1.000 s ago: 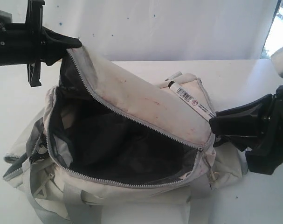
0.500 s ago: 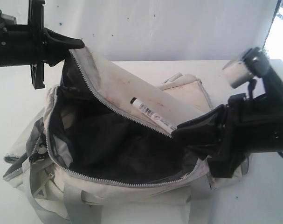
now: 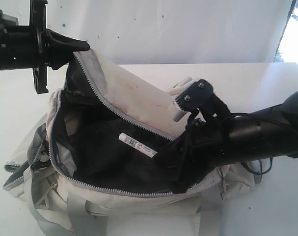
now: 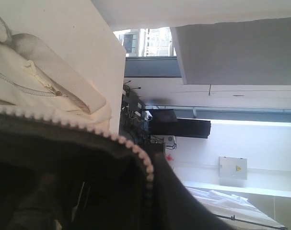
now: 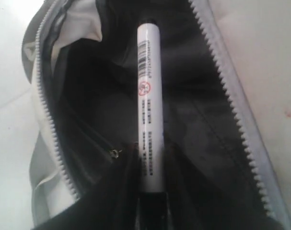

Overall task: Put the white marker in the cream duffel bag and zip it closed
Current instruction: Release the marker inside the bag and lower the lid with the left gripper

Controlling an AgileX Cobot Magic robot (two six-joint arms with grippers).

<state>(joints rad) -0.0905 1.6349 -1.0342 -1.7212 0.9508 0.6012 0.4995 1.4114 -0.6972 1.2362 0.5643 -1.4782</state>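
The cream duffel bag (image 3: pixel 139 93) lies on the white table with its main zipper wide open, showing a dark lining (image 3: pixel 109 157). My left gripper (image 3: pixel 77 46) is shut on the raised upper flap by its zipper edge (image 4: pixel 135 151) and holds it up. My right gripper (image 3: pixel 163 157) reaches into the opening from the right, shut on the white marker (image 3: pixel 138 145). The marker (image 5: pixel 149 100) sticks out from between the fingers over the dark lining inside the bag.
Grey webbing straps (image 3: pixel 45 206) and a grey end panel (image 3: pixel 38 137) hang off the bag's near left side. The white table (image 3: pixel 266 206) extends to the right of the bag. A white wall (image 3: pixel 188 29) stands behind.
My right gripper has carried the marker leftward and down, from over the bag's far flap into the open mouth. The left gripper has stayed put holding the flap.
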